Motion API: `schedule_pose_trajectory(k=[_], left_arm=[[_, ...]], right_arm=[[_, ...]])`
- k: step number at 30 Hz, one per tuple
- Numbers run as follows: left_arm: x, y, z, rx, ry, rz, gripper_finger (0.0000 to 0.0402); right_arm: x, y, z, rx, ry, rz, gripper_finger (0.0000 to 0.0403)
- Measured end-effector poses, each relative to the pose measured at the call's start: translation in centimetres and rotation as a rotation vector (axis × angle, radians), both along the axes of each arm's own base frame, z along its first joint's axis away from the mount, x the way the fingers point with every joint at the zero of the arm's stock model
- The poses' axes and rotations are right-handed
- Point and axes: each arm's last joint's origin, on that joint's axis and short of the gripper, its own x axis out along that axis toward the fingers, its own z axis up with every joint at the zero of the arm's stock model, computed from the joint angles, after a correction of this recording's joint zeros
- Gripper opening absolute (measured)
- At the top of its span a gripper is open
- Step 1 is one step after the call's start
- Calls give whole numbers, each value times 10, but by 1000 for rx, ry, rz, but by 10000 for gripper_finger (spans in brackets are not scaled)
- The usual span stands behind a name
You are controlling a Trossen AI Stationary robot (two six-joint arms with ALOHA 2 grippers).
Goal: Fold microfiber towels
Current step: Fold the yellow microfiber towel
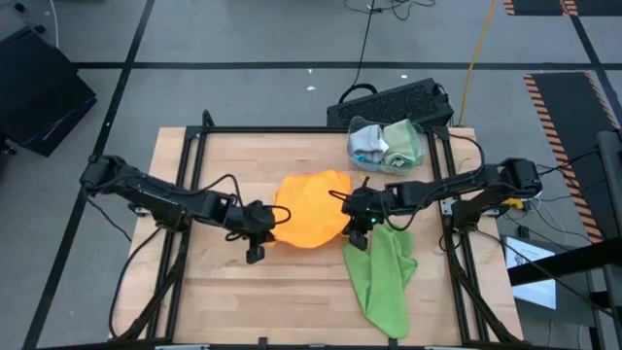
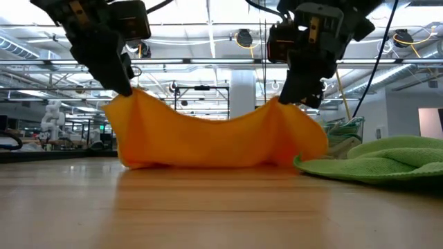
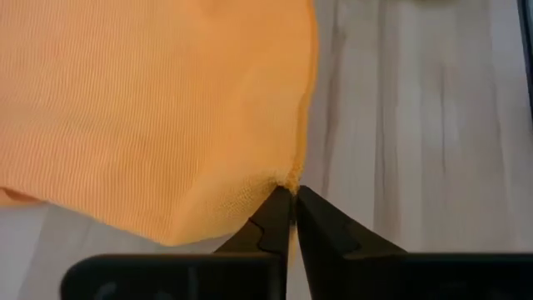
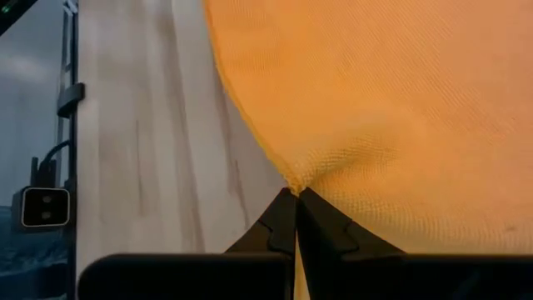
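Note:
An orange microfiber towel point(image 1: 313, 209) is held up at mid-table by two upper corners, and its lower part rests on the wood point(image 2: 208, 160). My left gripper point(image 1: 276, 215) is shut on its left corner and my right gripper point(image 1: 342, 204) on its right corner. In the low view the cloth sags between my left gripper point(image 2: 127, 91) and my right gripper point(image 2: 285, 99). A lime green towel point(image 1: 384, 277) lies crumpled on the table just right of the orange one. My left gripper pinches the orange towel's left upper corner point(image 3: 286, 177) between its two fingertips point(image 3: 275, 208), slanting down from the table's left. The corner is raised, and the cloth hangs from it down to the table. My right gripper pinches the right upper corner point(image 4: 301, 180) between its two fingertips point(image 4: 315, 212), slanting down from the table's right. The cloth puckers at the pinch, hangs below it, and sags slack toward the other corner.
A clear bin point(image 1: 386, 144) holding grey and green cloths stands at the back right, with a black case point(image 1: 394, 102) behind it. The lime green towel point(image 2: 387, 160) touches the orange one's right end. Bare wood lies left point(image 1: 204, 175) and near point(image 1: 272, 301).

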Motion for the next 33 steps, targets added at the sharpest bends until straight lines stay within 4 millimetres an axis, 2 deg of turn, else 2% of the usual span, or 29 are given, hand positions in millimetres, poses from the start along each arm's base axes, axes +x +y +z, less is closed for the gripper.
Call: schedule_pose_trajectory(k=[5, 11, 16, 23, 28, 33], left_arm=[[-1, -4, 0, 36, -6, -27, 70], [-5, -9, -5, 12, 51, 51, 139], [-7, -6, -6, 55, 69, 137, 156], [-10, 22, -23, 126, 104, 245, 156], [-15, 46, -36, 138, 152, 306, 157], [-15, 68, -43, 188, 106, 310, 157]], right_arm=[[-3, 0, -5, -20, 12, 24, 2], [-4, 7, -5, -15, 17, 47, 3], [-4, 11, -5, -13, 20, 56, 4], [-5, 12, -5, -7, 27, 61, 15], [-6, 13, -6, 36, 51, 50, 55], [-6, 14, -6, 62, 57, 52, 95]])
